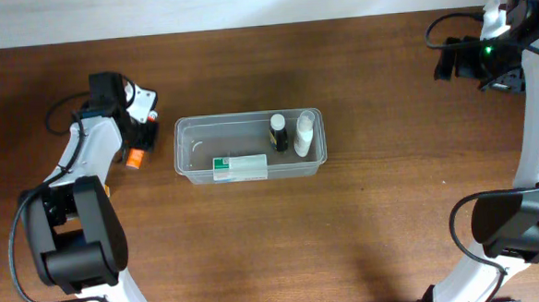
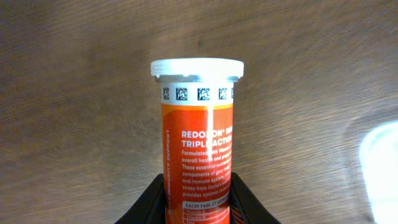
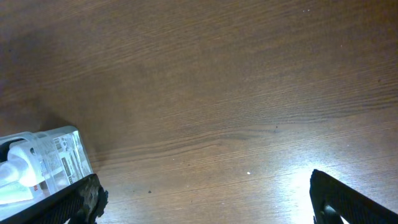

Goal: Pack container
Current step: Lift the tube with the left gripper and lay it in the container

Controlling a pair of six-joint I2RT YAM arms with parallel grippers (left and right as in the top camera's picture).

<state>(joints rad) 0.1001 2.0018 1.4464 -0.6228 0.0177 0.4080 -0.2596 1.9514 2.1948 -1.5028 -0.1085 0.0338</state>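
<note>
The left hand (image 2: 199,196), clamped on the orange tube (image 2: 198,124) near the left edge of the bench (image 1: 366,229), is nearer the container (image 1: 185,154), which lies mid-bench lengthwise left-to-right; the right hand (image 3: 211,199) gapes empty.

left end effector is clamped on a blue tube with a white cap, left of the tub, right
No: the tube is orange, not blue, as the left wrist view shows. The left end effector is clamped on it, its cap is white, and it is left of the tub.
</note>
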